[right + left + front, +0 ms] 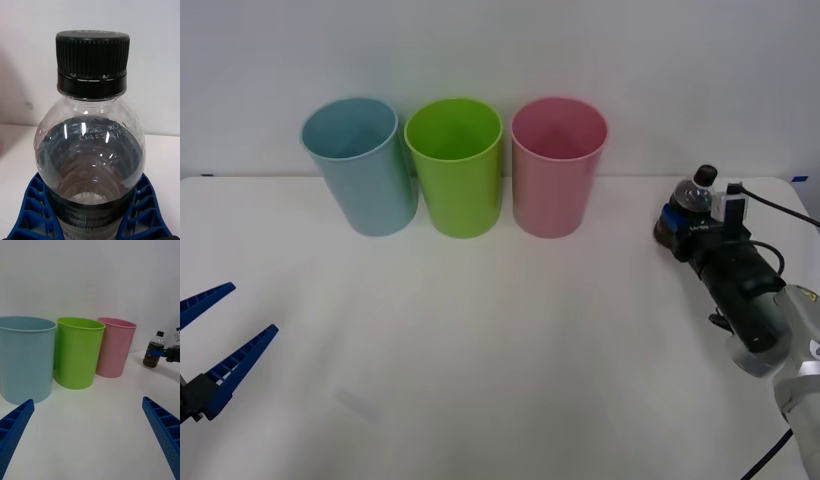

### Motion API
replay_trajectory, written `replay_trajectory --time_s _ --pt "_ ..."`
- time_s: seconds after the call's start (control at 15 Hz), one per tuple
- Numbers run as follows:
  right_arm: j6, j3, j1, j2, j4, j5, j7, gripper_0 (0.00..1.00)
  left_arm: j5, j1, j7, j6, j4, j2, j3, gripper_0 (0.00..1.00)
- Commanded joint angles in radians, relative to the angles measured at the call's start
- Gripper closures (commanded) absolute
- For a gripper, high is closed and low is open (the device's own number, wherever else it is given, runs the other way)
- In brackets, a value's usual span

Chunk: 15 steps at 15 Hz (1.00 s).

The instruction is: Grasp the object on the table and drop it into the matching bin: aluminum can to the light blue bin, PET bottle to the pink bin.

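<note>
White and flat, the wide counter (pixel 480 350) holds a tall pale blue bin (pixel 360 165) and a tall pink bin (pixel 558 165). Right gripper (pixel 680 225), right of the pink bin, has its jaws clamped on the small clear bottle of brown drink (pixel 92 150). Left gripper (pixel 215 345) waits high, jaws apart.

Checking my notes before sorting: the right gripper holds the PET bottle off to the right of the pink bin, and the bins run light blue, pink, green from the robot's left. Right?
Not quite. The order is light blue bin, lime green bin, then pink bin, as the front view shows. The rest stands: the right gripper is shut on the PET bottle, right of the pink bin.
</note>
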Motion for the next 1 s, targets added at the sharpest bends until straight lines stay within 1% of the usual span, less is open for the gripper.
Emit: replay_trajectory --time_s 0.07,0.2,0.4,0.53,0.8,1.0 --pt "-0.026 0.013 0.077 -0.010 -0.105 0.001 -0.015 1.00 0.000 0.000 0.000 0.000 0.000 0.000 0.000 0.00" --pt "-0.025 0.061 0.169 -0.036 -0.230 -0.024 -0.035 1.00 0.000 0.000 0.000 0.000 0.000 0.000 0.000 0.00" --pt "-0.025 0.142 0.312 -0.102 -0.419 -0.093 -0.080 1.00 0.000 0.000 0.000 0.000 0.000 0.000 0.000 0.00" --pt "-0.031 0.184 0.408 -0.150 -0.557 -0.102 -0.176 1.00 0.000 0.000 0.000 0.000 0.000 0.000 0.000 0.00" --pt "-0.059 0.205 0.546 -0.200 -0.770 -0.105 -0.310 1.00 0.000 0.000 0.000 0.000 0.000 0.000 0.000 0.00" --pt "-0.065 0.205 0.588 -0.229 -0.892 -0.105 -0.390 1.00 0.000 0.000 0.000 0.000 0.000 0.000 0.000 0.00"
